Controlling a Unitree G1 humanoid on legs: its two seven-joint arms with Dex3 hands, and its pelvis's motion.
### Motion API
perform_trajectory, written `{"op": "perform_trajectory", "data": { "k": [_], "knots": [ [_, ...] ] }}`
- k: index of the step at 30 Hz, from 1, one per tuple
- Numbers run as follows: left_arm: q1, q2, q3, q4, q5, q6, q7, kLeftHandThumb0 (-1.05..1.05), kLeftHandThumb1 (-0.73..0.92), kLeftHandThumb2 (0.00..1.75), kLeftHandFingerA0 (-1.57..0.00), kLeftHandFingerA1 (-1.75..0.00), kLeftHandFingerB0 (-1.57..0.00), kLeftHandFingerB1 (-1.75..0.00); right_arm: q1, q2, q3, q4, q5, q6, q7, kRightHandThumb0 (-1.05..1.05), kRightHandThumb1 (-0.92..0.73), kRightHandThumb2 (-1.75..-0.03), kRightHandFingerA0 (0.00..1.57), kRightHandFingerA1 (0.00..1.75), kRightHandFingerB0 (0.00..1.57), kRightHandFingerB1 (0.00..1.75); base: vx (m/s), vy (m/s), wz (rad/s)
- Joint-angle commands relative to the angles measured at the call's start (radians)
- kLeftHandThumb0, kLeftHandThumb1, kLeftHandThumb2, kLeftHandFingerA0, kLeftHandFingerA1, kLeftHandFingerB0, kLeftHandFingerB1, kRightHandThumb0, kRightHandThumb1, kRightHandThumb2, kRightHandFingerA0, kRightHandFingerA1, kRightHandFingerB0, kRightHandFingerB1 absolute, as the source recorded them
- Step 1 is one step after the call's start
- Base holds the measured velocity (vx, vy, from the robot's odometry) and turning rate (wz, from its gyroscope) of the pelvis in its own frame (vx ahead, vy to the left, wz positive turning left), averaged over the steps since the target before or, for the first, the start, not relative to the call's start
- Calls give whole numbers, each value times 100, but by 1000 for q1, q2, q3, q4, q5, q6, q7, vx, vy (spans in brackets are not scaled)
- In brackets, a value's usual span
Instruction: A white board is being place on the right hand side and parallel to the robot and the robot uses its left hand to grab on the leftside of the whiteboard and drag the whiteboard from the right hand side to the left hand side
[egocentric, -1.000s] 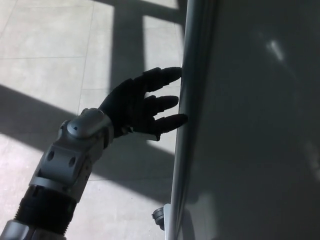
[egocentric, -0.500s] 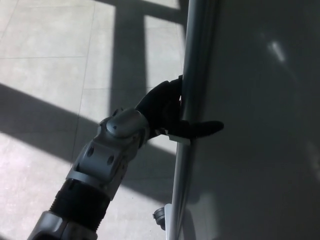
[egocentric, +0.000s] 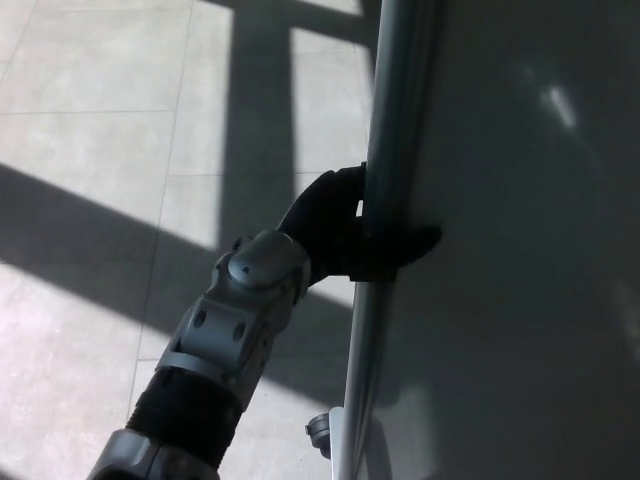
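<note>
The whiteboard (egocentric: 520, 240) fills the right half of the head view, its grey surface in shade. Its rounded metal left edge (egocentric: 385, 130) runs from top to bottom of the picture. My left hand (egocentric: 345, 225) is shut on this edge about halfway up, with the thumb (egocentric: 410, 243) lying across the board's front face and the other fingers hidden behind the frame. The silver forearm (egocentric: 235, 320) comes up from the lower left. My right hand does not show.
A tiled floor (egocentric: 100, 150) with bands of sunlight and shadow lies to the left. A small caster wheel (egocentric: 318, 432) of the board's stand shows at the bottom beside the frame.
My left hand, open and apart from the frame a second ago, has moved right and closed around the whiteboard's left edge. The thumb has pressed closer to the board face.
</note>
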Motion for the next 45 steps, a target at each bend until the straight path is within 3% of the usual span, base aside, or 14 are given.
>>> {"op": "perform_trajectory", "data": {
  "k": [1,6,8,13,14,15,16,24,26,34,36,37,45],
  "knots": [
    [21,43,29,-5,5,-25,-25,-15,72,61,-97,-68,-87,-59,6,-22,7,-8,-4,6,-3,-77,-65,-59,101,76,46,53,0,0,0],
    [-7,127,38,22,-21,-33,-162,-13,71,61,-95,-68,-89,-64,1,-26,7,-9,-1,15,-7,-75,-65,-60,101,77,45,53,0,0,0],
    [-15,193,33,24,-28,-40,-259,-17,72,61,-85,-67,-88,-61,1,-28,12,-16,-7,17,-14,-77,-65,-60,100,78,43,53,0,0,0],
    [-17,278,31,20,-64,2,-413,-14,73,62,-89,-61,-86,-61,7,-28,15,-20,-6,18,-14,-76,-65,-60,101,79,43,55,0,0,0],
    [-24,311,20,50,-72,-27,-504,-13,75,62,-86,-61,-85,-63,10,-28,18,-24,-8,17,-15,-78,-65,-60,101,79,43,55,0,0,0],
    [-25,332,13,60,-76,-38,-552,-12,73,62,-87,-61,-89,-64,10,-28,20,-25,-10,17,-16,-77,-49,-97,98,85,42,63,0,0,0],
    [-22,354,2,47,-68,-29,-566,-11,72,62,-88,-64,-94,-63,7,-26,21,-24,-10,15,-15,-80,-66,-60,102,79,45,57,0,0,0],
    [3,482,-46,-11,-46,-8,-651,-14,69,62,-86,-52,-92,-61,0,-27,20,-19,-5,27,-16,-79,-66,-60,99,79,45,57,0,0,0],
    [0,507,-37,4,-62,24,-671,-14,67,61,-87,-54,-92,-64,2,-27,16,-25,0,30,-9,-80,-66,-60,100,79,45,58,0,0,0],
    [21,639,-9,21,-58,-71,-727,-13,71,62,-83,-53,-89,-61,-8,-29,17,-24,-3,31,-17,-77,-66,-60,102,80,49,60,0,0,0],
    [33,667,2,21,-71,-59,-742,-7,69,61,-88,-59,-90,-70,-9,-31,21,-22,-10,33,-22,-78,-67,-60,100,80,47,58,0,0,0],
    [36,687,6,44,-75,-55,-761,-13,68,62,-89,-51,-93,-61,-8,-32,21,-20,-10,33,-22,-79,-66,-60,101,80,47,57,0,0,0],
    [42,779,36,147,-108,-43,-852,-15,66,62,-83,-47,-95,-61,-5,-30,27,-37,-19,41,-34,-77,-67,-60,99,81,47,58,0,0,0]
  ]
}}
